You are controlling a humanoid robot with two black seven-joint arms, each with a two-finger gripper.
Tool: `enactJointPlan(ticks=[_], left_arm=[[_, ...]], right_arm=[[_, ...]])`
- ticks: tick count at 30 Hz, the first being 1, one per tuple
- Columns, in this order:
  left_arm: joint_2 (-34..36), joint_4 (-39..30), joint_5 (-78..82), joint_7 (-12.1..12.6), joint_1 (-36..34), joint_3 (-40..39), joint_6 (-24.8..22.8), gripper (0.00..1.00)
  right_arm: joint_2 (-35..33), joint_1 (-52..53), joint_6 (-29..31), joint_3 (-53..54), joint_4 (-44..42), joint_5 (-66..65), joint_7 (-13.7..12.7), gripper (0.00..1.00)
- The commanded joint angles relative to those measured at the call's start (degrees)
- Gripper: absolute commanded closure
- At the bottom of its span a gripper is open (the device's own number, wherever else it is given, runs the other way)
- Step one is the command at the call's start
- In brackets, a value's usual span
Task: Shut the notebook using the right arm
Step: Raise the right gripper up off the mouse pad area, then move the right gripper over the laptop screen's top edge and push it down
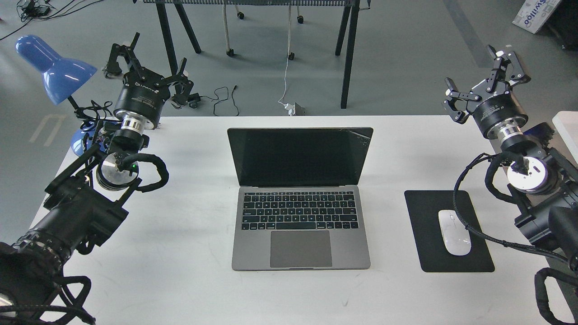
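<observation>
The notebook (300,198) lies open in the middle of the white table (180,280): grey metal base, black keyboard, large trackpad, black screen upright with cracks at its top right corner. My right gripper (481,76) is open and empty, raised above the table's far right corner, well to the right of the screen. My left gripper (146,61) is open and empty, raised above the table's far left corner.
A black mouse pad (424,253) with a white mouse (454,232) lies right of the notebook, under my right arm's cable. A blue desk lamp (52,65) stands at the far left. Table legs and cables are on the floor behind.
</observation>
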Motion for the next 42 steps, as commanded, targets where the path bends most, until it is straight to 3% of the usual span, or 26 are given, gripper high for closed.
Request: enactJointPlan(ticks=[1, 17, 21, 28, 42], left_arm=[[0.04, -0.01, -0.19, -0.05, 0.09, -0.09, -0.15, 0.00], [-0.13, -0.01, -0.37, -0.14, 0.18, -0.09, -0.15, 0.00], [-0.05, -0.01, -0.19, 0.48, 0.18, 0.00, -0.24, 0.00], [0.04, -0.01, -0.10, 0.48, 0.18, 0.00, -0.33, 0.00], [0.04, -0.01, -0.01, 0.39, 0.18, 0.08, -0.42, 0.00]], right_arm=[[0.60, 0.85, -0.17, -1.00, -0.53, -0.09, -0.02, 0.00], [9.22, 6.83, -0.70, -9.44, -5.46, -0.09, -0.11, 0.00], [10.97, 6.83, -0.26, -11.72, -5.11, -0.09, -1.51, 0.00], [10.36, 0.86, 0.44, -12.61, 5.95, 0.00, -4.59, 0.00], [2.90, -7.93, 1.76, -18.40, 18.18, -0.09, -4.59, 0.00]])
